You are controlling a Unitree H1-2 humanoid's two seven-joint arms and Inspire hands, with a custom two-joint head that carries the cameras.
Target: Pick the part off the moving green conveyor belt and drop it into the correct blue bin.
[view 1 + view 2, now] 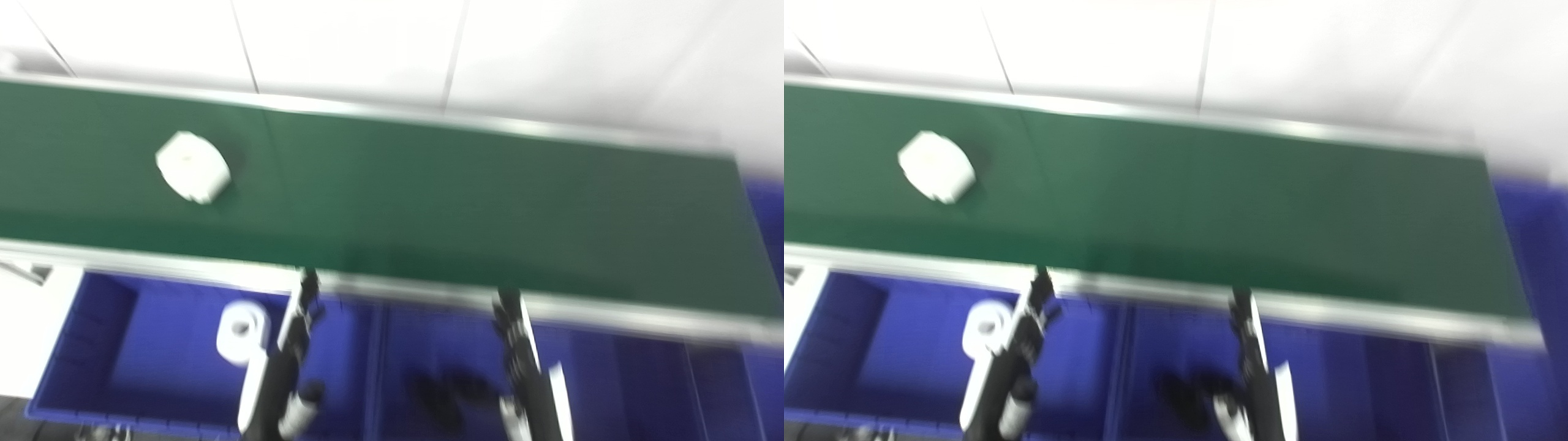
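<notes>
White tiled floor (367, 43) w/ dark grout lines beyond – white surface (24, 331) at lower left.

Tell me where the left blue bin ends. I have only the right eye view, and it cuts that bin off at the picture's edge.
Observer: The left eye view shows the left blue bin with its whole left wall and its front left corner.
Operator: Report what stands beyond that wall.
Observer: A white surface, seen wider here, lies beside the bin's left wall.
Operator: Check the white roll in that bin.
Observer: The white roll shows nearly whole here, just left of the left arm, slightly overlapped by it.
</notes>
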